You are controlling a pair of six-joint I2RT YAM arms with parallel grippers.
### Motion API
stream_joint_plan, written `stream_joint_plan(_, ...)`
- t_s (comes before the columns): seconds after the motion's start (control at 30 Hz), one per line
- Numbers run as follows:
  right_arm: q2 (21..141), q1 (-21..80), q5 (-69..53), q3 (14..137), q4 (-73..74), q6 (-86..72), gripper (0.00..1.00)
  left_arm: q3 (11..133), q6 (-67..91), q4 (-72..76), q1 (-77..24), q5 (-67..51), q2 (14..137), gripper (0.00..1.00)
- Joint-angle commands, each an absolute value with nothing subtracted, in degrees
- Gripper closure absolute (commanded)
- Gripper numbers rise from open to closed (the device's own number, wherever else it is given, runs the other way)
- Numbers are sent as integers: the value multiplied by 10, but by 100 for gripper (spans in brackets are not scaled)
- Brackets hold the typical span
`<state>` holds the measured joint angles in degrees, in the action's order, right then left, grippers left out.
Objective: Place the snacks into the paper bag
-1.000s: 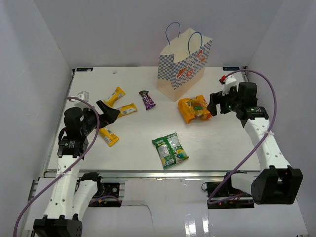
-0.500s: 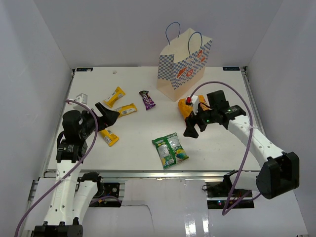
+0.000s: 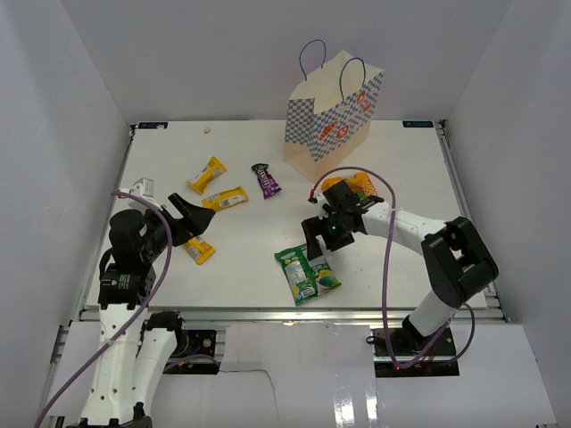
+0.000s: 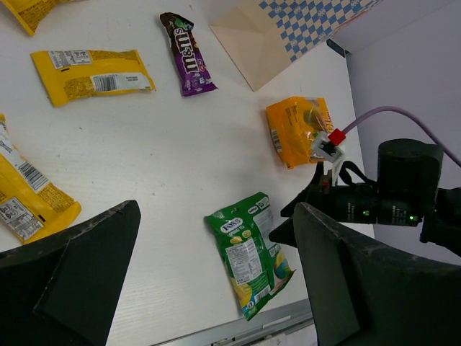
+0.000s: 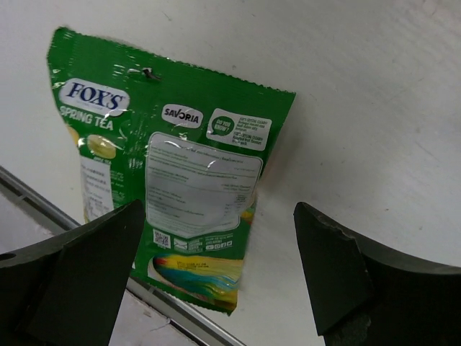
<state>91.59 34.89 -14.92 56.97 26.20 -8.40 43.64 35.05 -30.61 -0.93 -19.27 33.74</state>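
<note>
The green chip bag (image 5: pixel 173 166) lies flat on the counter (image 3: pixel 401 160), near the front edge and well apart from the paper bag (image 3: pixel 332 120). That bag stands upright at the far side, mouth up, so snacks can be dropped in. The right end effector (image 5: pixel 216 209) hangs just above the green bag, fingers spread and holding nothing, probably to straddle it for a pinch. The left end effector (image 4: pixel 216 209) is also spread and empty, near the yellow bars (image 3: pixel 227 198).
</note>
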Motion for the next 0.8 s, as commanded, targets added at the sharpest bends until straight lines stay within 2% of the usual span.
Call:
stream_joint_plan(0.0, 930, 366, -109, 581, 240, -139, 10, 438, 357, -329, -8, -183, 330, 2)
stream_joint_plan(0.33, 958, 409, -136, 549, 214, -127, 8, 437, 362, -335, -8, -182, 330, 2)
stream_joint_plan(0.5, 984, 410, -141, 550, 210, -128, 0, 439, 362, -339, -8, -182, 330, 2)
stream_joint_plan(0.6, 990, 410, -136, 554, 207, -123, 16, 439, 364, -341, -8, -180, 325, 2)
stream_joint_plan(0.63, 989, 410, -134, 554, 207, -120, 24, 438, 365, -341, -8, -179, 323, 2)
stream_joint_plan(0.7, 984, 409, -124, 551, 203, -110, 32, 437, 367, -342, -8, -178, 321, 2)
stream_joint_plan(0.73, 982, 409, -122, 549, 201, -107, 42, 437, 366, -341, -8, -178, 322, 2)
stream_joint_plan(0.77, 978, 409, -120, 545, 200, -104, 47, 438, 366, -341, -8, -178, 322, 2)
